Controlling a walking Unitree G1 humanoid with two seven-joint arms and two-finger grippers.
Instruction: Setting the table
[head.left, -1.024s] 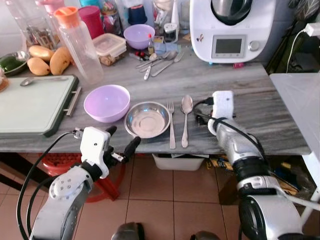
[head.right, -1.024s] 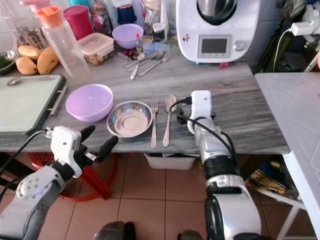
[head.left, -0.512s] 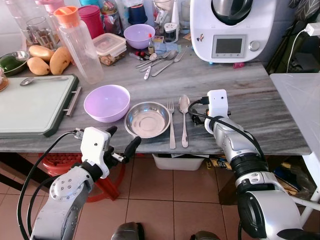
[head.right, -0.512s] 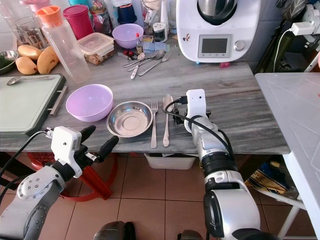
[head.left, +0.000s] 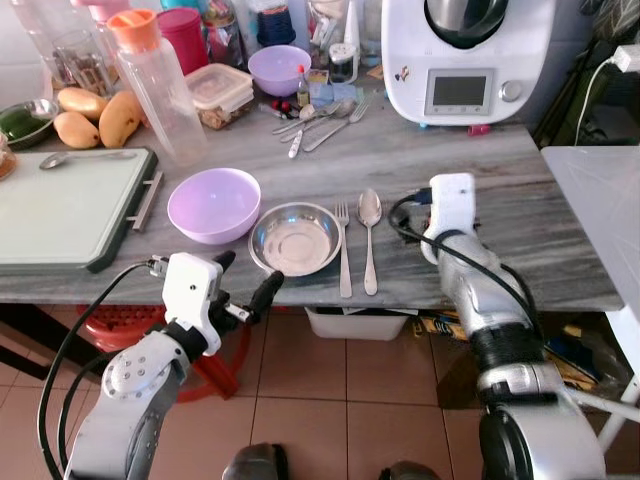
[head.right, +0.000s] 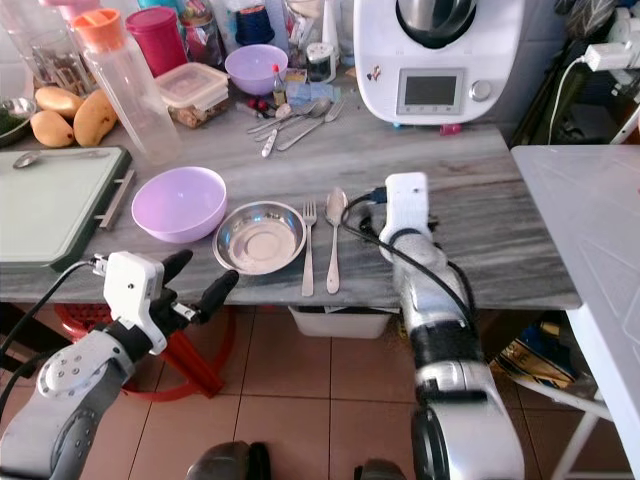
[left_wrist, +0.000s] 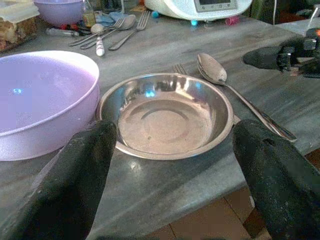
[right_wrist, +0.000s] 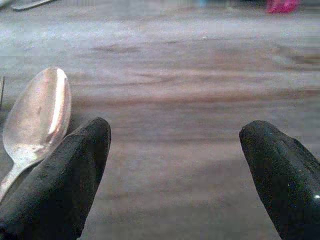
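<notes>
On the grey marble table (head.left: 540, 240) a steel bowl (head.left: 295, 238) sits near the front edge. A fork (head.left: 343, 250) and a spoon (head.left: 370, 240) lie side by side just right of it. A purple bowl (head.left: 213, 205) touches the steel bowl's left side. My left gripper (head.left: 245, 273) hangs open just above the table's front edge, pointing at the steel bowl (left_wrist: 167, 112). My right gripper (right_wrist: 175, 135) is open and low over the tabletop, just right of the spoon's bowl (right_wrist: 40, 112), holding nothing.
A green cutting board (head.left: 60, 210) lies at the left, with a tall bottle (head.left: 160, 90) and mangoes (head.left: 100, 120) behind it. At the back stand a white kitchen machine (head.left: 465, 55), loose cutlery (head.left: 320, 120) and a small purple bowl (head.left: 277, 70). A white table (head.left: 600, 200) adjoins on the right.
My right wrist has shifted a little to the right, away from the spoon. The left arm and the tableware have stayed put.
</notes>
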